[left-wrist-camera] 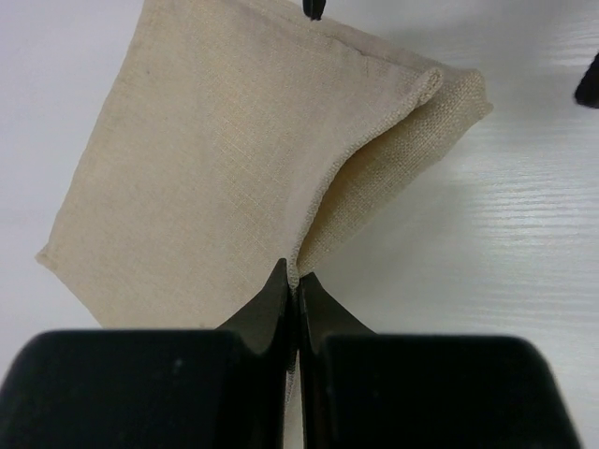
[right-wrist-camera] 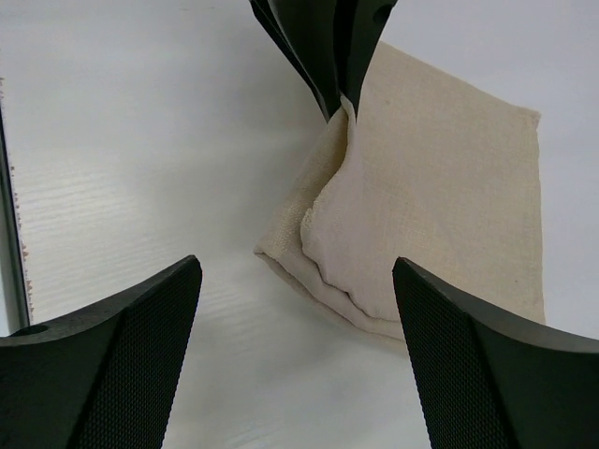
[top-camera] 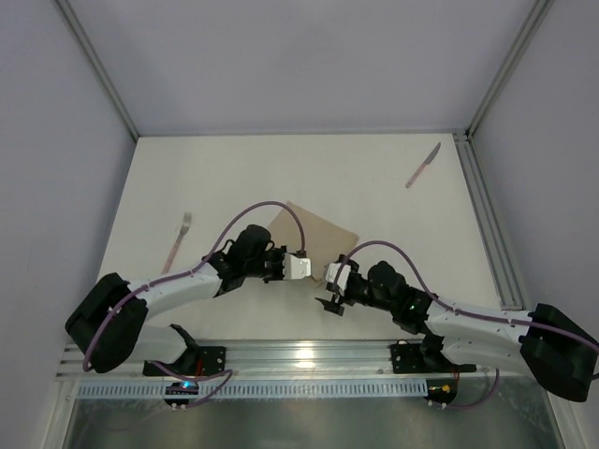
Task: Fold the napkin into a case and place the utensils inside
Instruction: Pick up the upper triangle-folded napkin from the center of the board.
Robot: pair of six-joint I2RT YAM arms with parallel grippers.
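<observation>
The beige napkin lies folded on the table, its layers open like a pouch at the near edge. My left gripper is shut on a thin edge of the cloth and lifts the top layer a little. In the top view that left gripper sits at the napkin's near corner. My right gripper stands open just short of the napkin with nothing between its fingers. A knife with a pinkish handle lies at the far right. A thin fork lies at the left.
A metal rail runs along the table's right side, and grey walls close in the back and sides. The arms' mounting rail lines the near edge. The left gripper's fingers hang at the top of the right wrist view.
</observation>
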